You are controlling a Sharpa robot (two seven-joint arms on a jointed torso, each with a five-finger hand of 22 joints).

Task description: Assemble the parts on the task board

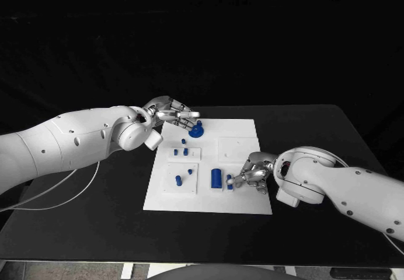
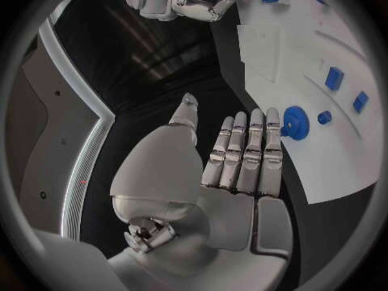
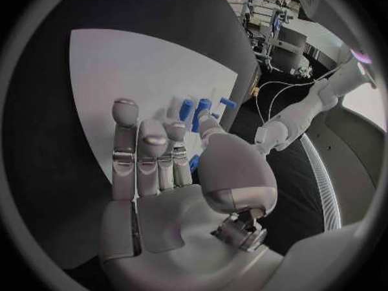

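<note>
The white task board lies mid-table with blue parts on it. My left hand hovers at the board's far left corner, fingers straight and holding nothing. A round blue part stands just past its fingertips, and shows again as the round part. My right hand is over the board's right side, fingers curled and thumb reaching toward a small blue part beside a blue cylinder. A sliver of blue shows between thumb and fingers; whether they touch is unclear.
Small blue pegs stand in a raised block left of centre, and another part stands nearer the front. A bare square block sits at the far right of the board. Black table surrounds the board.
</note>
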